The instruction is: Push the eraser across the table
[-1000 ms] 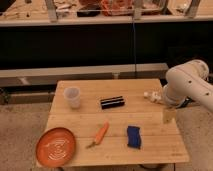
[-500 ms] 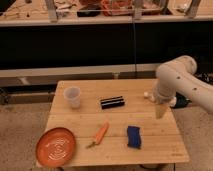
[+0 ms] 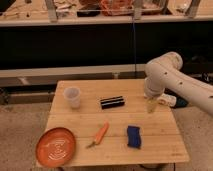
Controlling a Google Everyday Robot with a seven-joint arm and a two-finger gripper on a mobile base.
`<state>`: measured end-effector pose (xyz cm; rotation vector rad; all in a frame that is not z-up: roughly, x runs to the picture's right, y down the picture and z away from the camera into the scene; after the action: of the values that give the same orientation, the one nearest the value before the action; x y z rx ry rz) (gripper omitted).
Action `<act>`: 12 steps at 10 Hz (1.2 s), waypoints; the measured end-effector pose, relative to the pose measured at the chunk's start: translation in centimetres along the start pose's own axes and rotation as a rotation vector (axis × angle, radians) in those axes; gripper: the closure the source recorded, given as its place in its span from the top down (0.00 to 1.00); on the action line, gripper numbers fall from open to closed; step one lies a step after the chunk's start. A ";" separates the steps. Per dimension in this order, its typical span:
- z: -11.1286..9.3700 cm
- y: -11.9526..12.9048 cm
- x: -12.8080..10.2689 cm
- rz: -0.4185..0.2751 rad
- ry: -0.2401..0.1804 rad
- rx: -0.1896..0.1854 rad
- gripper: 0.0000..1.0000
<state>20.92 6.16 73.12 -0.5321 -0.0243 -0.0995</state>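
Hanging well above the right part of the surface (image 3: 150, 142), pointing down: the tool (image 3: 151, 106), apart or together being impossible to tell. Lying left of it, not touching, toward the far middle: the eraser (image 3: 112, 102).

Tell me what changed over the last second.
The gripper moved left over the table, closer to the eraser, not yet touching it. The eraser, cup, carrot, sponge and plate stayed put.
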 end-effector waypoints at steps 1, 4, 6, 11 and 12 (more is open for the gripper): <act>0.8 -1.1 -1.3 -0.022 -0.011 0.000 0.80; 1.8 -2.1 -2.4 -0.057 -0.022 0.002 0.80; 3.0 -2.5 -3.3 -0.083 -0.034 0.001 0.80; 6.0 -3.2 -5.0 -0.131 -0.062 -0.001 0.80; 6.9 -3.3 -5.3 -0.140 -0.068 -0.003 0.80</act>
<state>15.36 7.33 80.46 -0.5361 -0.1282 -0.2183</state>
